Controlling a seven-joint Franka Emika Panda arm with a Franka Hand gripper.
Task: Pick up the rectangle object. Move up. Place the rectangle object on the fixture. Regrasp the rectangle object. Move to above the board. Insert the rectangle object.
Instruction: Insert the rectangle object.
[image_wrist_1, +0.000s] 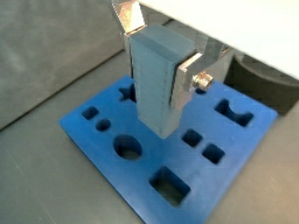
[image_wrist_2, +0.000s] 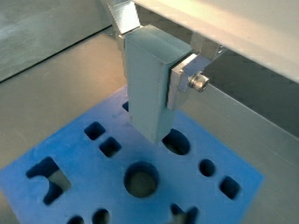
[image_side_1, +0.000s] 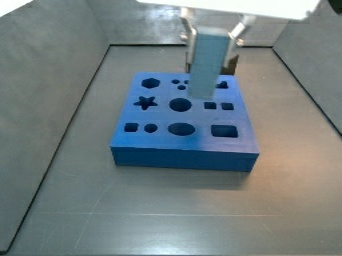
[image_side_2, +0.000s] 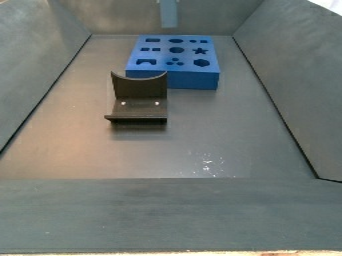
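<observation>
Bright blue filled the middle of the scene: the board (image_side_1: 183, 128), a thick square slab cut with a star, circles, a hexagon, squares and rectangles, lay flat on the dull grey floor (image_side_2: 187, 150) of a walled bin. In a side view the dark brown fixture (image_side_2: 138, 100) stood on that floor near the board's front edge, apart from it and with nothing resting on it. Nothing stood between my load and the board; only open air lay below the block in both wrist views. My gripper (image_wrist_1: 162, 54) hung above the board, and my two flat silver fingers (image_wrist_2: 187, 77) were pressed against opposite narrow faces of the rectangle object (image_wrist_1: 156, 83), holding it firmly between them. The light grey-blue block hung upright, its long axis running vertically and its free end pointing straight down toward the board's cutouts. In a side view the rectangle object (image_side_1: 205, 66) was over the board's rear portion, its lower end clear of the surface and not yet inside any opening. In a wrist view its lower end (image_wrist_2: 147, 87) hovered beside a round hole.
</observation>
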